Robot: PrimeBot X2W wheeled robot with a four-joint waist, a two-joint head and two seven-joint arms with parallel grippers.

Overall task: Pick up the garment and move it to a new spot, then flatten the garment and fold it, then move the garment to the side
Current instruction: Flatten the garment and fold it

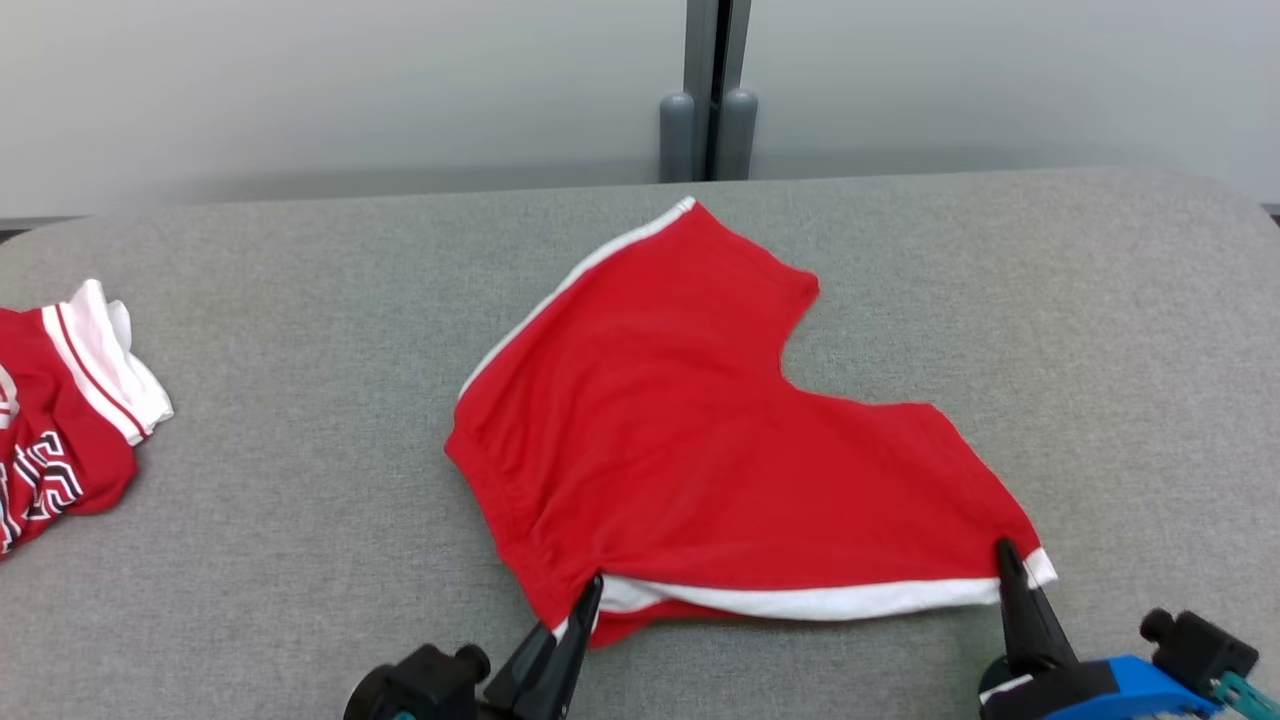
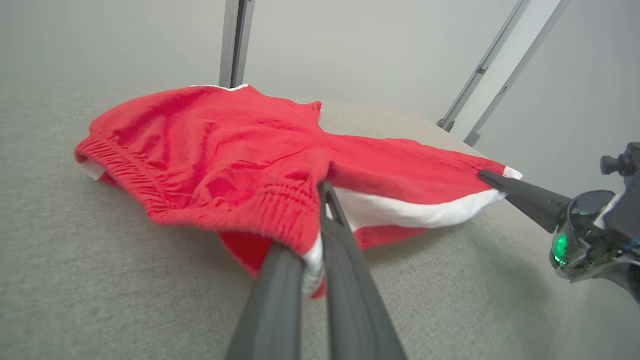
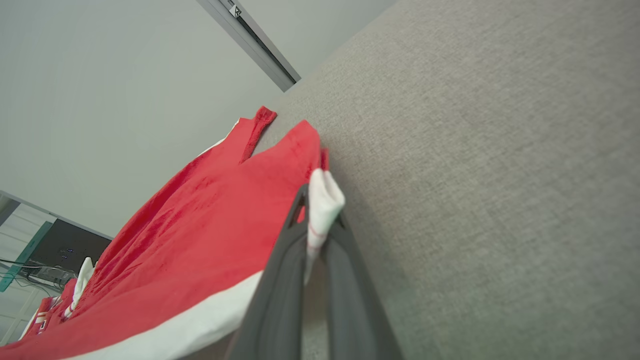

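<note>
The garment [image 1: 690, 430] is a pair of red shorts with white side stripes, spread over the middle of the grey padded table [image 1: 300, 520]. Its near edge is lifted slightly off the surface. My left gripper [image 1: 592, 590] is shut on the elastic waistband corner at the near left; in the left wrist view the fingers [image 2: 345, 250] pinch red and white cloth of the garment [image 2: 240, 150]. At the near right, my right gripper [image 1: 1003, 553] is shut on the white-trimmed leg hem corner, and the garment [image 3: 200, 235] bunches white between my right gripper [image 3: 320, 210].
A second red and white garment with lettering [image 1: 60, 420] lies crumpled at the table's left edge. A grey post [image 1: 708, 90] stands behind the table's far edge against a pale wall. The right gripper [image 2: 500, 182] also appears in the left wrist view.
</note>
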